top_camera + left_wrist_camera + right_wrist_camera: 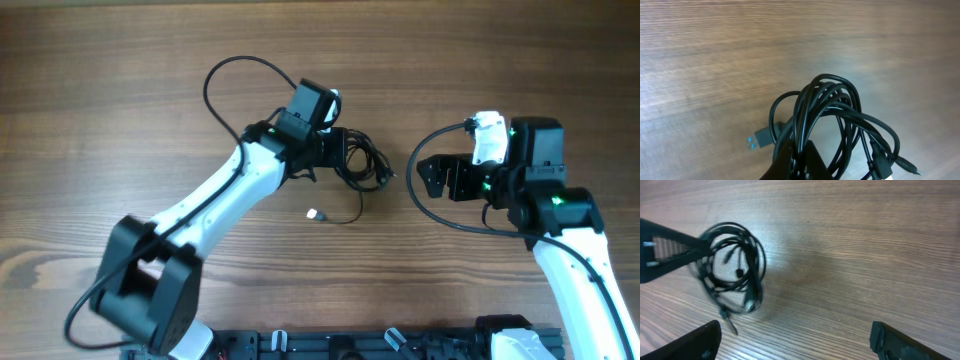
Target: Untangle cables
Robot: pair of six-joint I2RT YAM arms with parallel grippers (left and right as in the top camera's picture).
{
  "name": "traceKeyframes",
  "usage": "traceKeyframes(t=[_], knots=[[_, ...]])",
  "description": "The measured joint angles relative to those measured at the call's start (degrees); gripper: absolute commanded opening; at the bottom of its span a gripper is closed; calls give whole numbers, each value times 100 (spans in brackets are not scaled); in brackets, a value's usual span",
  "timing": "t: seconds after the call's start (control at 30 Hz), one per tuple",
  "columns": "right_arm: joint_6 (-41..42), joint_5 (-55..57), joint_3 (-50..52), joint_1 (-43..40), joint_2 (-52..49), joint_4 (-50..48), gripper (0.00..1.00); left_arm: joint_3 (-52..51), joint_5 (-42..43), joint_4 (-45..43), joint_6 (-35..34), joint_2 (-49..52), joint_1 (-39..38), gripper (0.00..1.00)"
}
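A tangled bundle of black cables [358, 160] is held up above the wooden table near the middle. My left gripper [335, 152] is shut on strands of the bundle; in the left wrist view the fingers [799, 159] pinch the black cables [832, 115], with a USB plug [760, 138] at the left. A loose end with a small plug [314, 214] trails below the bundle. My right gripper [432, 177] is open and empty, to the right of the bundle. In the right wrist view the bundle [732, 265] lies ahead to the left of the fingers [792, 340].
A black rack [340, 345] runs along the table's front edge. Each arm's own black lead loops over the table, one at the upper left [225, 80] and one by the right arm [430, 205].
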State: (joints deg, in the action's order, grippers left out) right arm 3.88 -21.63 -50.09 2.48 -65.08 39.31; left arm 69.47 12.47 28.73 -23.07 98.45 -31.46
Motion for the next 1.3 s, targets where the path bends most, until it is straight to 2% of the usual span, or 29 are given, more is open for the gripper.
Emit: traceKeyframes(t=[0.23,0.47,0.6,0.67,0.7,0.73,1.0,1.07,1.23,1.3], knots=[[-39,-750,0,0,-555,-177,75,0,573,520,2,-247,0,4],[-48,-1696,0,0,-1237,-439,72,0,1064,542,2,-247,0,4],[-48,-2168,0,48,-1569,-586,63,0,1156,542,2,-247,0,4],[-42,-2271,0,127,-1633,-632,60,0,1172,540,2,-247,0,4],[-50,-2317,0,234,-1663,-691,52,0,1189,540,2,-247,0,4],[-50,-2328,0,289,-1672,-710,49,0,1220,540,2,-247,0,4],[61,-1738,0,682,-1928,-743,45,0,1296,542,2,-247,0,4],[81,-1663,0,704,-1998,-772,39,0,1296,540,2,-247,0,4],[105,-1556,0,704,-2173,-863,11,0,1298,542,2,-247,0,4],[140,-1556,0,713,-2216,-868,4,0,1298,542,2,-247,0,4]])
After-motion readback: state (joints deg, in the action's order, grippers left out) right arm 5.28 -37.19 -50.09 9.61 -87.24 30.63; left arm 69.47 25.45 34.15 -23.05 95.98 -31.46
